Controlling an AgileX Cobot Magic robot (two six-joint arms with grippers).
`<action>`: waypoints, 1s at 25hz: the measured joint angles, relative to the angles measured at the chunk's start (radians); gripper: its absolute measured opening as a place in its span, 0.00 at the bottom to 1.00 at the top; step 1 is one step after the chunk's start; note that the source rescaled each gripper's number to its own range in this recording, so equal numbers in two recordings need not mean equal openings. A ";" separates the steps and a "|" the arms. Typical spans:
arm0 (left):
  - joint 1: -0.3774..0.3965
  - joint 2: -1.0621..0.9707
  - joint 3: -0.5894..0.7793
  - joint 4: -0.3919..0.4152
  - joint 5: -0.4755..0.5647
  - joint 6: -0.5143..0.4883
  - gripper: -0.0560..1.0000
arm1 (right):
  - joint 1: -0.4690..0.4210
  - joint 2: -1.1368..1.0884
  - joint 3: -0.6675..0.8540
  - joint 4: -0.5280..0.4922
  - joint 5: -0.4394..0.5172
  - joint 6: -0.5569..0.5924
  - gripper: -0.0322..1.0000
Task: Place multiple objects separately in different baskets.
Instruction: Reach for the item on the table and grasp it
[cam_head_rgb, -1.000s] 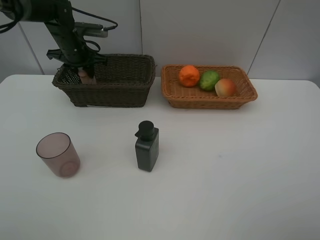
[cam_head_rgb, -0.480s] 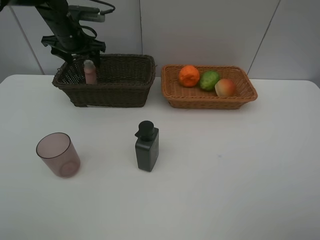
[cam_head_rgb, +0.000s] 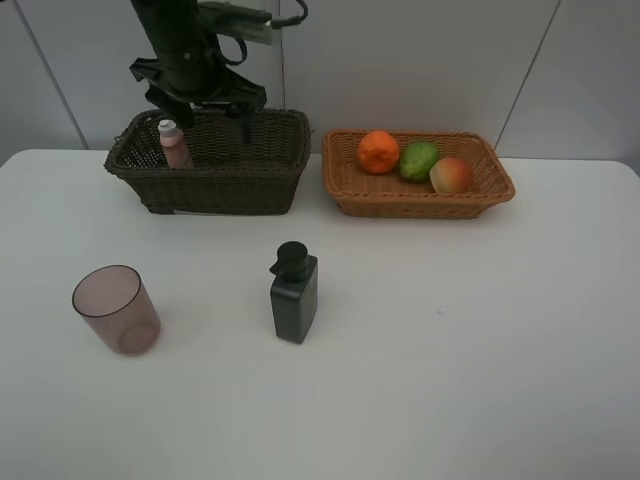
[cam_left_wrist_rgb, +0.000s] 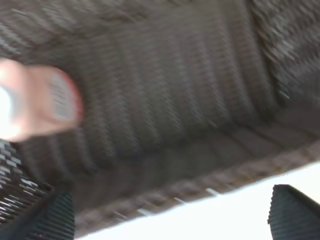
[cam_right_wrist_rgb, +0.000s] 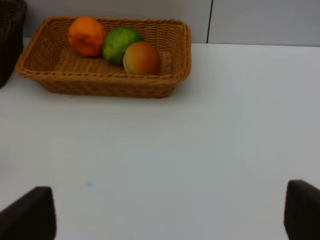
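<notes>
- Left gripper (cam_head_rgb: 203, 102): fingers wide, empty, above deep dark-brown wicker basket (cam_head_rgb: 210, 188).
- Pink white-capped bottle (cam_head_rgb: 175, 146) stands inside it, left end.
- Right gripper (cam_right_wrist_rgb: 165, 215): fingers wide, empty, over white table (cam_right_wrist_rgb: 200, 150).

A white table (cam_head_rgb: 480, 380) carries four things. Along its far edge sit a dark basket (cam_head_rgb: 215, 185), toward the left, and a tan basket (cam_head_rgb: 420, 200) just beside it. A cup (cam_head_rgb: 117, 310) stands near the left edge, and a bottle (cam_head_rgb: 294, 295) near the middle.
</notes>
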 joint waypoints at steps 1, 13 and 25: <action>-0.023 0.000 0.000 -0.005 0.021 0.001 1.00 | 0.000 0.000 0.000 0.000 0.000 0.000 1.00; -0.251 -0.005 0.017 -0.108 0.191 -0.068 1.00 | 0.000 0.000 0.000 0.000 0.000 0.000 1.00; -0.353 -0.103 0.243 -0.080 0.081 -0.192 1.00 | 0.000 0.000 0.000 0.000 0.000 0.000 1.00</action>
